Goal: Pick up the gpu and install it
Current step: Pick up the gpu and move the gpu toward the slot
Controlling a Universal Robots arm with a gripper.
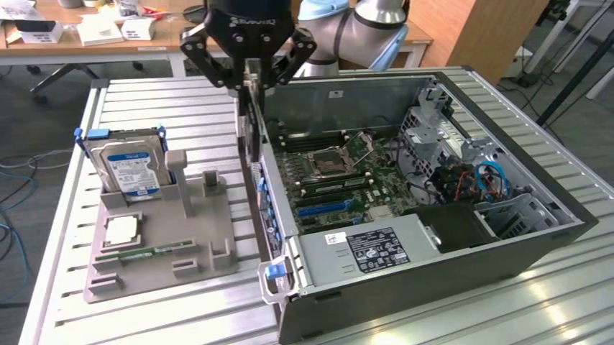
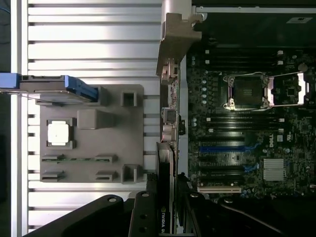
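The gpu [image 1: 246, 122] is a thin dark card with a pale metal bracket. It hangs edge-down from my gripper [image 1: 251, 77], which is shut on its upper edge. The card hovers over the rear wall of the open computer case [image 1: 537, 237], at the edge toward the exterior view's left. In the wrist view the gpu [image 2: 167, 163] runs lengthwise from between the fingers [image 2: 143, 217], bracket end [image 2: 174, 44] farthest away. It lies along the border between the motherboard [image 2: 247, 128] and the table. The blue expansion slots [image 2: 222, 148] sit just inside the case beside it.
On the slatted table, a grey parts holder [image 1: 163, 237] stands at the exterior view's left. It carries an upright silver hard drive [image 1: 129, 162], a processor chip [image 1: 122, 230] and a green memory stick [image 1: 144, 253]. The power supply [image 1: 374, 248] fills the case's near corner.
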